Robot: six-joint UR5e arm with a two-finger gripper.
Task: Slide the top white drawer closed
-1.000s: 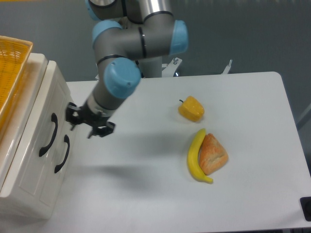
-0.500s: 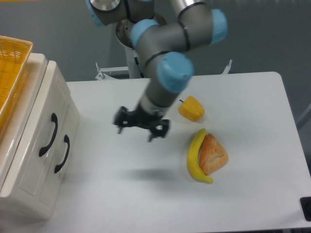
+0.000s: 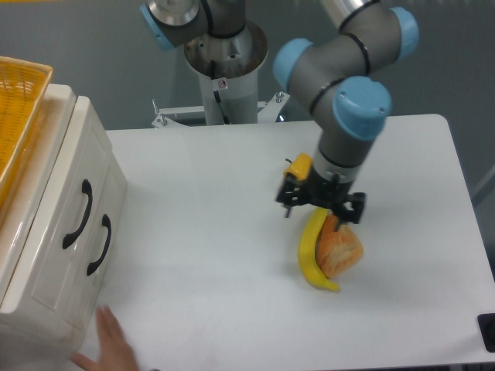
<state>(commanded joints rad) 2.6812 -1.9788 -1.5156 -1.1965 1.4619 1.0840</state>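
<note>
The gripper (image 3: 320,207) hangs over the right half of the table (image 3: 216,232), fingers pointing down and spread apart with nothing between them. It sits just above the banana (image 3: 311,251) and the bread (image 3: 340,249), which lie touching each other; the top ends of both are hidden behind the fingers. The yellow pepper (image 3: 298,166) is partly covered by the wrist, a large piece showing at its left. The arm reaches down from the upper right, its grey forearm and blue joint caps folded above the gripper, while the base column stands at the table's back edge. Half a second ago the gripper was nearer the table's middle, left of the pepper, and a second ago it was right beside the cabinet; it has moved well away to the right. The top drawer (image 3: 73,209) sits at the far left in the white cabinet (image 3: 46,301), its front flush with the lower drawer (image 3: 97,247), closed. The cabinet's left side is cut off, as is the basket (image 3: 19,116) on top. A hand (image 3: 108,348) has newly appeared at the bottom edge, by the cabinet's lower corner, partly cropped.
</note>
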